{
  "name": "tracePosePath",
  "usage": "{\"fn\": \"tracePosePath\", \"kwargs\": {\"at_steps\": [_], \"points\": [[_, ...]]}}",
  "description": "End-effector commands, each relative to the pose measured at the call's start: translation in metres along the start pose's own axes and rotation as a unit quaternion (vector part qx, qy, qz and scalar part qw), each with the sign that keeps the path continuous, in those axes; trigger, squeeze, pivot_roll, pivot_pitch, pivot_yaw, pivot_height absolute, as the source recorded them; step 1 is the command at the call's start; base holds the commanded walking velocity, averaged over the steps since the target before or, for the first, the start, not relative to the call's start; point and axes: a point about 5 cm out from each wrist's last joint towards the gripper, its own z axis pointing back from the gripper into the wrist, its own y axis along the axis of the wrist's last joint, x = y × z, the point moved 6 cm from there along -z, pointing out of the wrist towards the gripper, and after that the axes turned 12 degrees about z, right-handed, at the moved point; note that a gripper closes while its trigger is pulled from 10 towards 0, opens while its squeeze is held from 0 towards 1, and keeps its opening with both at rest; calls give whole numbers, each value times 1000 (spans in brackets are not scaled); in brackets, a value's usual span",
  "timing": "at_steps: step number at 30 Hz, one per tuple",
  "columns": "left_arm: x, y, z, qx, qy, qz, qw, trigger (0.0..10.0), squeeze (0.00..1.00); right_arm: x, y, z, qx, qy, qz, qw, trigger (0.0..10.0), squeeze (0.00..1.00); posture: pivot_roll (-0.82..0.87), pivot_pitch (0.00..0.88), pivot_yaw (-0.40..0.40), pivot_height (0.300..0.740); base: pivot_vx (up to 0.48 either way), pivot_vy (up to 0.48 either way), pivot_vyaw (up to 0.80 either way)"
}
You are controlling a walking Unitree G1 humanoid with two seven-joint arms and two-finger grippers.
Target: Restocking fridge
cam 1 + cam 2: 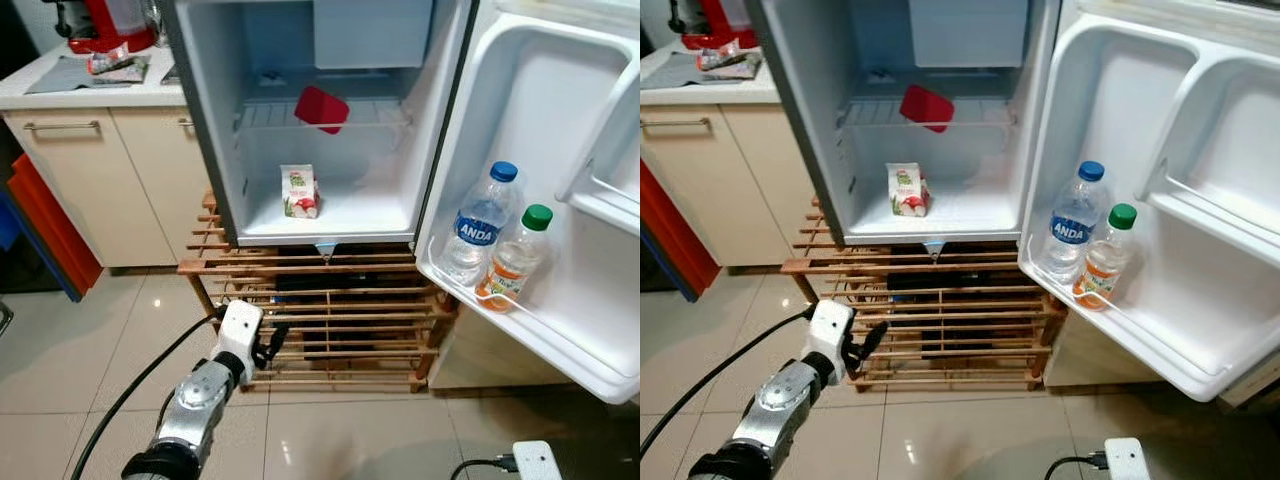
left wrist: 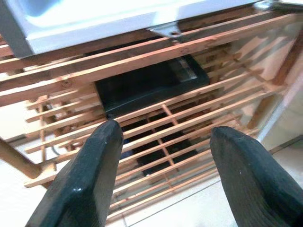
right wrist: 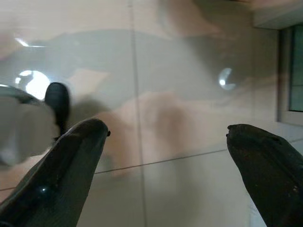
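The small fridge stands open on a wooden slatted rack. Inside, a red container rests tilted on the wire shelf and a small juice carton stands on the fridge floor. The open door's lower shelf holds a blue-capped water bottle and a green-capped orange drink bottle. My left gripper hangs low in front of the rack, open and empty; its fingers frame the slats. My right gripper is open and empty above the tiled floor.
A beige cabinet with a counter stands left of the fridge, a red appliance on top. Red and blue boards lean at far left. A black box sits inside the rack under the fridge. Black cables trail from both arms.
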Motion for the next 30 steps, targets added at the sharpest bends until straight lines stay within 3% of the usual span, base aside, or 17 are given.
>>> {"fn": "tracePosePath", "kwargs": {"at_steps": [1, 11, 25, 30], "points": [[1, 4, -3, 6, 1, -3, 1000, 10000, 0, 4, 4, 0, 12, -2, 1, 1000, 10000, 0, -94, 0, 34, 740, 0, 0, 0], [1, 3, -4, 5, 2, 0, 1000, 10000, 0, 5, -1, 0, 15, 4, 0, 1000, 10000, 0, -96, 0, 35, 740, -208, 0, 0], [7, 4, -2, 17, -17, -1, 1000, 10000, 0, 10, -9, 1, 10, 8, 4, 1000, 10000, 0, -102, 0, 32, 740, 0, 0, 0], [16, 7, -4, 23, -39, -3, 999, 10000, 0, 12, -11, 1, 6, 7, 4, 1000, 10000, 0, -107, 0, 33, 740, 0, -443, 0]]}}
